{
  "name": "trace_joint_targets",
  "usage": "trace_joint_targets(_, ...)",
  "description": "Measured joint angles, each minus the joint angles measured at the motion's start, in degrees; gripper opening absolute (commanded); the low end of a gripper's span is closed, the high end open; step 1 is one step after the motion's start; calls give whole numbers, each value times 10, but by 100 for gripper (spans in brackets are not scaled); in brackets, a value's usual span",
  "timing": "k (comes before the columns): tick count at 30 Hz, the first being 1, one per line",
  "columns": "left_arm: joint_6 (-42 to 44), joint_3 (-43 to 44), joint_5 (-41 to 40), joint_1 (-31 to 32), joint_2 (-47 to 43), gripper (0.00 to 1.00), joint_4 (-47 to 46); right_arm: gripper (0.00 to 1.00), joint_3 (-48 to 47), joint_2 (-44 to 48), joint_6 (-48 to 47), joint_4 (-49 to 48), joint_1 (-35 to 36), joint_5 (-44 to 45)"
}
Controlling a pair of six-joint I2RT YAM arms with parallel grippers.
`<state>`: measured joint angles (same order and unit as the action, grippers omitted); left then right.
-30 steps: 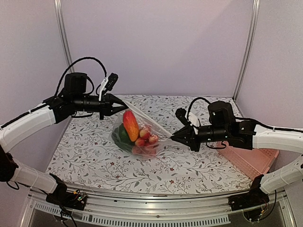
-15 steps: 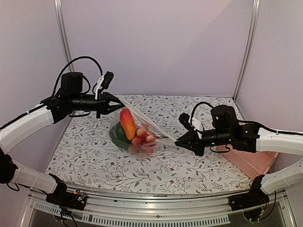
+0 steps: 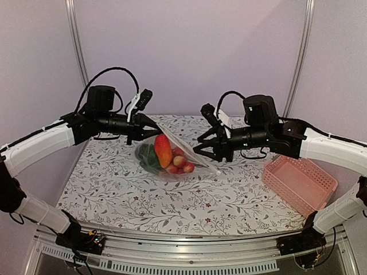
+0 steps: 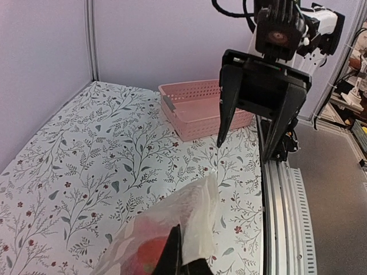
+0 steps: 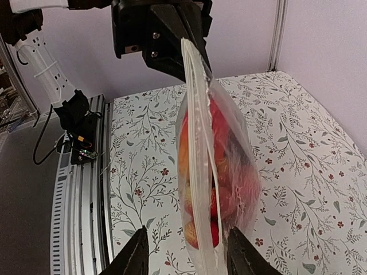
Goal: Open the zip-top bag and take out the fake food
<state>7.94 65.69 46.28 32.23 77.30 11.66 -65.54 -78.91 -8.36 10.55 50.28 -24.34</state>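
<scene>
The zip-top bag [image 3: 182,154] hangs by its top corner from my left gripper [image 3: 155,131], which is shut on it, and its bottom is in the air above the table. The fake food shows through the plastic: an orange piece [image 3: 163,150], a green piece [image 3: 148,157] and round red-yellow fruits [image 3: 179,163]. In the left wrist view my left gripper [image 4: 179,258] pinches the white bag corner [image 4: 200,212]. My right gripper [image 3: 205,149] is open at the bag's right edge. In the right wrist view my right gripper [image 5: 189,260] has its fingers spread on either side of the bag's zip strip [image 5: 198,149].
A pink lattice basket [image 3: 298,183] stands on the table at the right; it also shows in the left wrist view [image 4: 195,112]. The floral table cloth [image 3: 172,200] runs to the metal rail along the near edge. Walls close the back and sides.
My right gripper has opened, letting go of the bag's edge, and has moved up, back and left toward the bag. My left gripper has moved slightly right with the bag.
</scene>
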Motion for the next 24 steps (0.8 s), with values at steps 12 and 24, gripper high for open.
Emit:
trace_joint_targets(12, 9, 18, 3, 8, 16, 0, 11, 37, -67, -87, -5, 24, 0, 8)
trace_joint_targets(24, 10, 18, 7, 10, 16, 0, 13, 44, -76, -81, -15, 35, 0, -1)
